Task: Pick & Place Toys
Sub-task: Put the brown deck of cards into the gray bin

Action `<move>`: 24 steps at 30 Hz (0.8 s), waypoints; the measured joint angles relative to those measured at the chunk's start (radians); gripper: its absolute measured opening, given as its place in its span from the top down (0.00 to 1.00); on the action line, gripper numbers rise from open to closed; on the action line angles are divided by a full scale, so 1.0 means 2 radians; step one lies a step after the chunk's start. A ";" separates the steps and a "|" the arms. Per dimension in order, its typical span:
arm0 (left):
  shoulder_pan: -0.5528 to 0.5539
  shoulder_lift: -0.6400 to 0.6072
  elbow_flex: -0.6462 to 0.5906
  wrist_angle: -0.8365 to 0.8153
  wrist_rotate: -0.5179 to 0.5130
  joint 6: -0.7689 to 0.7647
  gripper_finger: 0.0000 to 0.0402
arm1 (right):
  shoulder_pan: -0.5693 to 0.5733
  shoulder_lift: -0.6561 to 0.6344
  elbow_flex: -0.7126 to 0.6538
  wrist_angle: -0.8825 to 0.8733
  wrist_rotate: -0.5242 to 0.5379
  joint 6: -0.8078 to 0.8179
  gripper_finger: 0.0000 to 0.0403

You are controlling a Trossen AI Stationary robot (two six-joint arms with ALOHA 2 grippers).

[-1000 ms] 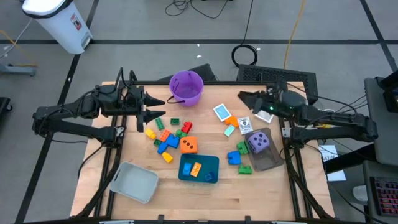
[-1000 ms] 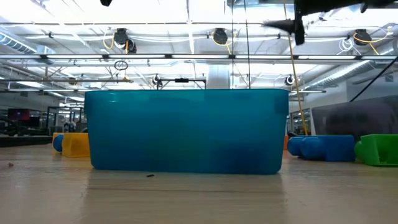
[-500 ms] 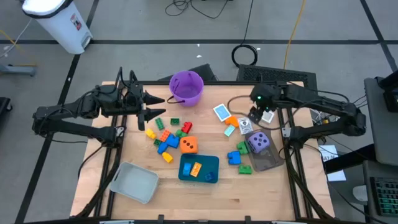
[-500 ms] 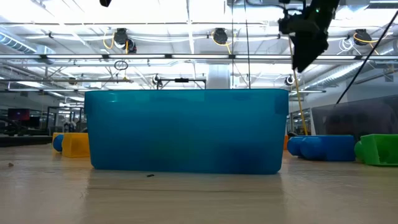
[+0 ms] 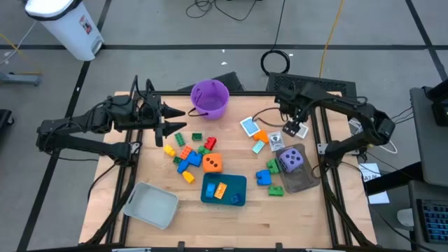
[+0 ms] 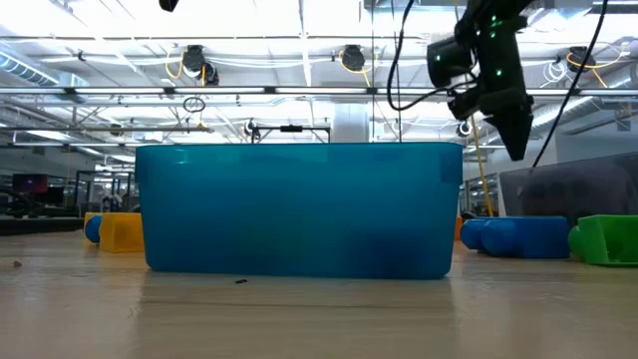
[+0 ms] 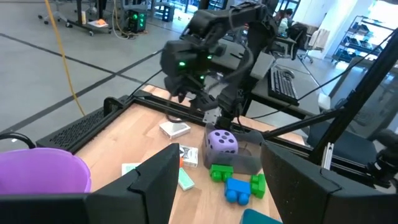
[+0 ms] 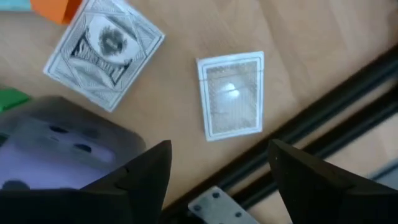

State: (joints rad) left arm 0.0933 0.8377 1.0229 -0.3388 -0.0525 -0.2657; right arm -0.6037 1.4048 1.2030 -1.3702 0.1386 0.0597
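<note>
Several small bricks and an orange die lie mid-table. A purple die rests in a grey-clear tray. White-and-blue cards lie at the far right. My right gripper points down, open, above a small sleeved card that lies flat near the table's right rail, next to a patterned card. It touches nothing. My left gripper waits open and level at the far left, near the purple bucket.
A teal tray with a few bricks stands near the front middle and fills the low view. A grey tray sits at the front left. A blue brick and a green brick lie beside the purple die's tray.
My right gripper has tipped from level to pointing down. It has come down over the cards at the far right of the table, close to the right rail. The toys have not moved.
</note>
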 joint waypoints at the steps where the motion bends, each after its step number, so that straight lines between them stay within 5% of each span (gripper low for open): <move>1: 0.000 0.000 0.000 0.000 0.000 -0.002 0.42 | -0.008 0.004 0.000 0.004 -0.006 -0.006 0.34; 15: 0.000 0.013 0.000 0.004 0.002 -0.015 0.42 | -0.049 0.042 0.000 0.026 -0.005 -0.076 0.12; 24: 0.000 0.050 0.000 0.041 0.041 -0.027 0.42 | -0.060 0.078 -0.010 0.054 -0.002 -0.105 0.08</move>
State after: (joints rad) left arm 0.0929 0.9382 1.0225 -0.2562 0.0289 -0.3190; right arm -0.7235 1.5615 1.1838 -1.2630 0.1337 -0.1506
